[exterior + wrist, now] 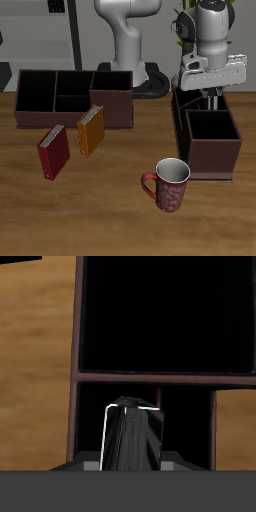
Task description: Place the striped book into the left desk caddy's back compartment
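My gripper (211, 97) hangs over the back end of the left desk caddy (206, 150), the dark maroon box seen lengthwise. It is shut on the striped book (133, 436), a thin dark book with a pale edge that stands upright between the fingers. In the wrist view the book is over the narrow divided slot, the back compartment (185, 421), with the large square bin (165, 311) beyond the divider. In the exterior view the large bin hides most of the book. I cannot tell whether the book's lower end is inside the slot.
A red book (54, 151) and an orange book (90, 130) lean in front of a second maroon caddy (75, 95) stretched sideways. A red patterned mug (170, 183) stands near the table's front edge, beside the left caddy.
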